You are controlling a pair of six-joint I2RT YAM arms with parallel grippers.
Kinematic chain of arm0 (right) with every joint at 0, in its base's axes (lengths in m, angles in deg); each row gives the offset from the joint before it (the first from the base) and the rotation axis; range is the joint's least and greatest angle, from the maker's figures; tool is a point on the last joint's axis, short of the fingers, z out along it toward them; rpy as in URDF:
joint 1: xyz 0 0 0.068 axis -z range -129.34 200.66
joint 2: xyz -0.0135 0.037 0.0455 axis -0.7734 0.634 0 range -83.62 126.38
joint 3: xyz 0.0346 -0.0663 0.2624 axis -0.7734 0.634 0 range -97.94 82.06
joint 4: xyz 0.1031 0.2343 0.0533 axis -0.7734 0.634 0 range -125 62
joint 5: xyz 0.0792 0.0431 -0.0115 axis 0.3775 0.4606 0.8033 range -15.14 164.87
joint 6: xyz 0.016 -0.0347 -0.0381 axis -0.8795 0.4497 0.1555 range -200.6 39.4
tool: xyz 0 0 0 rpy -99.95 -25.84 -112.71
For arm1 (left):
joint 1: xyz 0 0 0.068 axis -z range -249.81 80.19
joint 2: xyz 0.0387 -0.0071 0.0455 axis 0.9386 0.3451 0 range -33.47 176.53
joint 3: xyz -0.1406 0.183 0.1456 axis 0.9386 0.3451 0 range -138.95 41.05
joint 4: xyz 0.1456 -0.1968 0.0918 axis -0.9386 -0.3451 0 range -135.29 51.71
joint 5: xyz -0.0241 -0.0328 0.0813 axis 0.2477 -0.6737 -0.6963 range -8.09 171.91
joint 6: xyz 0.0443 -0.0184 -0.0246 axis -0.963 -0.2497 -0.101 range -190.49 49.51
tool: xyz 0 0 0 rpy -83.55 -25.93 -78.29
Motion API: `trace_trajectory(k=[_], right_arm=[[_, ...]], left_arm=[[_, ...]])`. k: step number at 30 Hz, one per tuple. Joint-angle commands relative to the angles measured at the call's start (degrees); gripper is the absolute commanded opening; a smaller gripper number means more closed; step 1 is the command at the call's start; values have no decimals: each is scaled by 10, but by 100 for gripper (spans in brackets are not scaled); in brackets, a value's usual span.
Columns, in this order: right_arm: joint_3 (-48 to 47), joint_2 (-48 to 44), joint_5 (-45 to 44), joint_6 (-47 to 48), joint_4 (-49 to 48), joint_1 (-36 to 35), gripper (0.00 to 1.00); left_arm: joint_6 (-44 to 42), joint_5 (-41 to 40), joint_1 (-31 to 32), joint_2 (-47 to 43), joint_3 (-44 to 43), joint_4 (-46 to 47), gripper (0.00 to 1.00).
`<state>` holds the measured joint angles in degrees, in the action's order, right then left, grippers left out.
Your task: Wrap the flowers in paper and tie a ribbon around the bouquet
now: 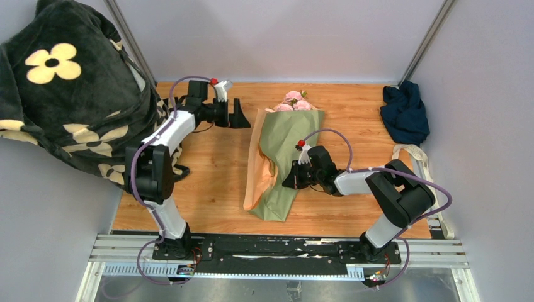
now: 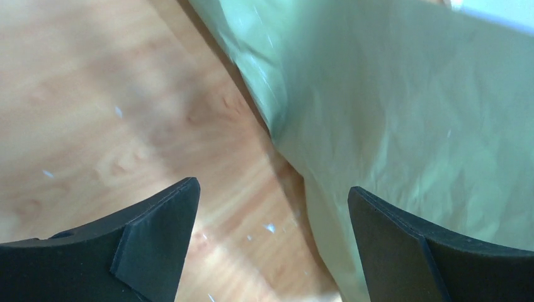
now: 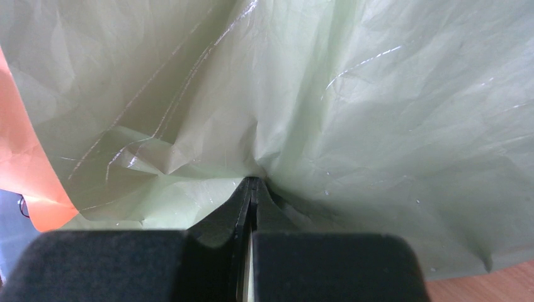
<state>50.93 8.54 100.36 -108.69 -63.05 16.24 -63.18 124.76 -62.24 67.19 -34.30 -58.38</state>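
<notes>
Your right fingers clamp thin paper that likely tears; left fingers stand apart, its edge beneath. Pinch folds.

Your paper is thin and crinkly. The olive face has a soft sheen along the creases, and the orange-tan side looks flatter and matt. The table is varnished light wood with the grain showing and a slight gloss. The fingers on your left gripper look like matt black plastic. The blanket is plush fleece, the navy cloth is plain matt fabric, and the rails are dull silver metal.
</notes>
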Motion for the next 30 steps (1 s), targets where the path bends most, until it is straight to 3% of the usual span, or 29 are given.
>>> trace_trajectory(k=[1,6,10,14,20,25,26,29,30], right_arm=[[6,13,-32,7,45,7,0],[-4,9,-34,15,65,7,0],[-2,5,-42,16,67,7,0],[-4,0,-47,13,71,7,0],[-9,-13,-50,10,78,6,0],[-16,-16,-51,7,83,5,0],[-18,-14,-50,6,83,5,0],[-23,-7,-41,1,75,5,0],[-25,-4,-36,-2,72,6,0]], left_arm=[[-23,130,-19,-26,64,-35,97],[-7,165,-59,-108,97,-35,100],[-60,156,-52,-206,124,-73,100],[-141,108,0,-223,158,-164,100],[-165,9,101,-227,185,-165,100],[-139,-61,142,-196,165,-137,100],[-132,-67,151,-190,161,-132,95],[-122,-46,183,-169,138,-129,33],[-118,-42,200,-163,126,-129,18]])
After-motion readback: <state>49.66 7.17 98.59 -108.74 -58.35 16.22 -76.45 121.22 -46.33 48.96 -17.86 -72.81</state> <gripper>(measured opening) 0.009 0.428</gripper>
